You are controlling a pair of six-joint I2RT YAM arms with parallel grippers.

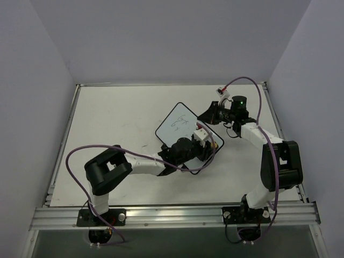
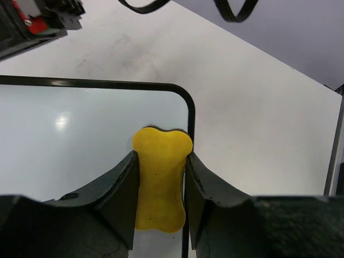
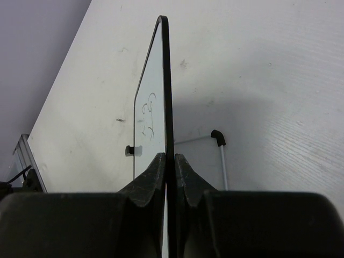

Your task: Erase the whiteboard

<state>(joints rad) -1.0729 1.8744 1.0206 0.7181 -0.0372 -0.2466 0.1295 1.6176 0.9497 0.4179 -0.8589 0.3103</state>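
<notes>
The whiteboard (image 1: 179, 124) is appearing mid-frame in the top view, bearing handwriting. The left wrist view is showing the left gripper (image 2: 161, 157) clamping a yellow eraser (image 2: 160, 188). The right wrist view is showing the right gripper (image 3: 169, 157) pinching the board's edge.

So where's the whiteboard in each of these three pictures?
Top external: whiteboard near the table's centre.
Left wrist: fills the left half, with the yellow eraser in the left hand at its right edge.
Right wrist: centre, edge-on, pinched by the right hand.
Shared landmark: its thin black frame.
</notes>
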